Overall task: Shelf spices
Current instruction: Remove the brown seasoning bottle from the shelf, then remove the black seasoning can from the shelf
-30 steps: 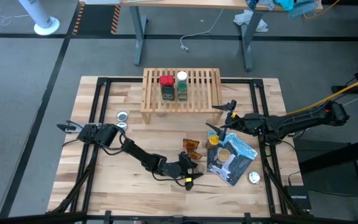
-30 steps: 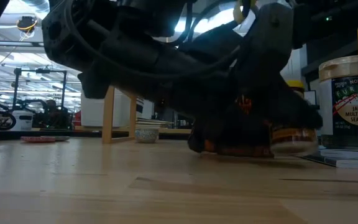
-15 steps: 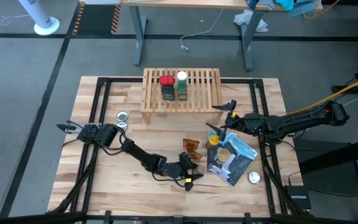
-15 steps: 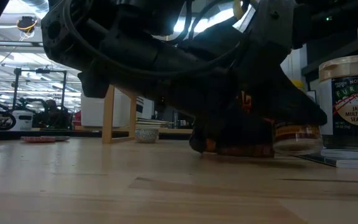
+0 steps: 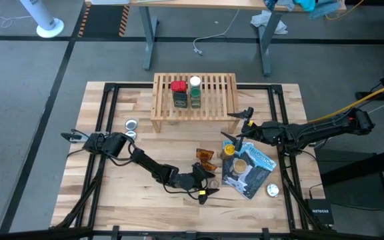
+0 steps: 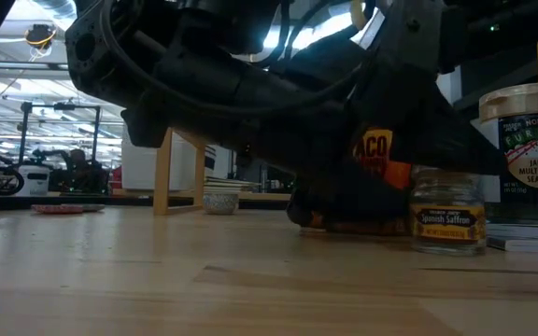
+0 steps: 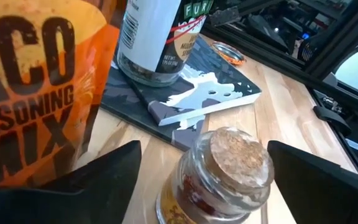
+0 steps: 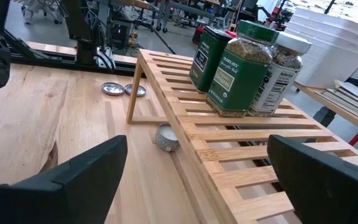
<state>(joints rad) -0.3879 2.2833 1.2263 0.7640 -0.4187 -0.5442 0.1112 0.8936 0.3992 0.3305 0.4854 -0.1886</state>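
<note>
The small cork-topped saffron jar [image 7: 224, 177] is standing on the worktop [image 5: 139, 137] between the spread jaws of the left gripper [image 5: 209, 186]. Being glass, it is probably light, stiff and slippery; gripping the body seems best. The right gripper [image 5: 240, 125], jaws spread, is waiting near the shelf [image 5: 222, 93].

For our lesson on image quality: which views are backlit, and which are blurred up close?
Low view: bright ceiling lights behind leave the dark left arm a silhouette, while the small cork-topped glass saffron jar reads clearly. Left wrist view: the orange taco seasoning packet is soft up close.
</note>
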